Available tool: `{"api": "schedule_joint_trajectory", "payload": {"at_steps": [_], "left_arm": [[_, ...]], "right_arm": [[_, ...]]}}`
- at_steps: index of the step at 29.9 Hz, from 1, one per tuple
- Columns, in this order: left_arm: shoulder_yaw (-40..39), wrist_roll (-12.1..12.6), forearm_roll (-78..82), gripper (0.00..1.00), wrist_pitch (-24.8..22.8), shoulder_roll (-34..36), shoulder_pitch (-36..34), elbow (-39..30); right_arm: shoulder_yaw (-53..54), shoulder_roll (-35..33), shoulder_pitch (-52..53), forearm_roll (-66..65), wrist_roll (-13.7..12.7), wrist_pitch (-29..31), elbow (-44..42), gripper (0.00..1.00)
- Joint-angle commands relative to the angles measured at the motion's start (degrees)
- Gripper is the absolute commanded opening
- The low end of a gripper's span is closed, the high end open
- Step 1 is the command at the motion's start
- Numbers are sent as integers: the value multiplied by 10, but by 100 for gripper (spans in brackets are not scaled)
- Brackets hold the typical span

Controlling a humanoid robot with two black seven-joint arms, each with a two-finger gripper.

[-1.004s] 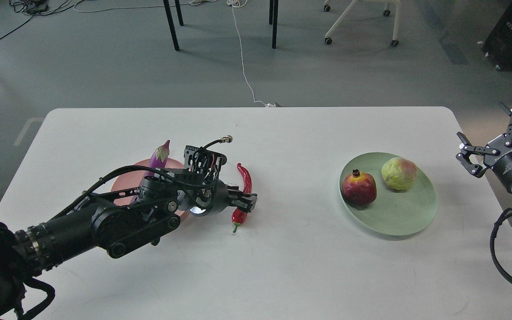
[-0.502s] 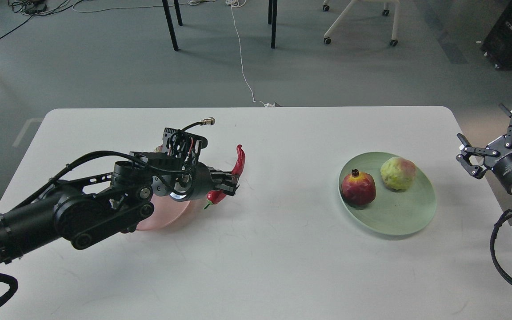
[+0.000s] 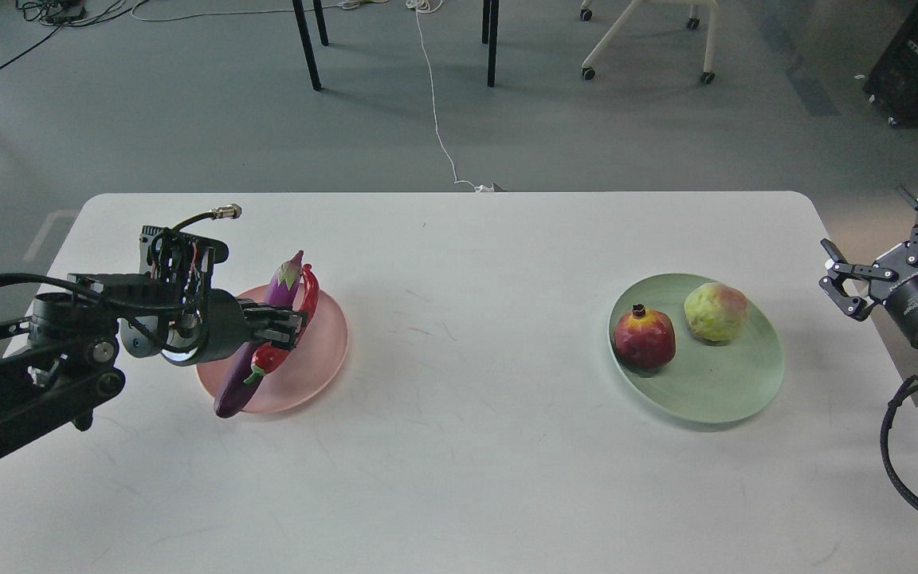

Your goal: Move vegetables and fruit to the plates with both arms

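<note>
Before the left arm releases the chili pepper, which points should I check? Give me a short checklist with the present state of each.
1. Left gripper shut on chili pepper: ok.
2. Chili pepper over pink plate: ok.
3. Eggplant on the pink plate: ok, its lower end overhangs the rim.
4. Chili pepper clear of the eggplant: cannot tell, they overlap.
5. Pomegranate and yellow-green fruit on green plate: ok.
6. Right gripper open, away from the plates: ok.
</note>
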Motion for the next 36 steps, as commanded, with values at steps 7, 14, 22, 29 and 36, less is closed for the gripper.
{"api": "schedule_joint_trajectory", "payload": {"at_steps": [7, 14, 22, 29, 36], "left_arm": [[-7, -7, -20, 87, 7, 6, 2, -4], [-130, -74, -276, 98, 29, -18, 4, -3], [-163, -158, -583, 99, 119, -58, 43, 4], [-362, -168, -578, 99, 161, -182, 192, 49], [-438, -167, -557, 99, 97, -227, 272, 97]], "right_arm": [[0, -5, 0, 0, 0, 0, 2, 98], [2, -5, 12, -7, 0, 0, 3, 98], [0, -5, 31, -186, 0, -1, 49, 98], [9, 0, 40, -226, 0, -88, 98, 98], [51, 2, 30, -225, 0, -89, 94, 98]]}}
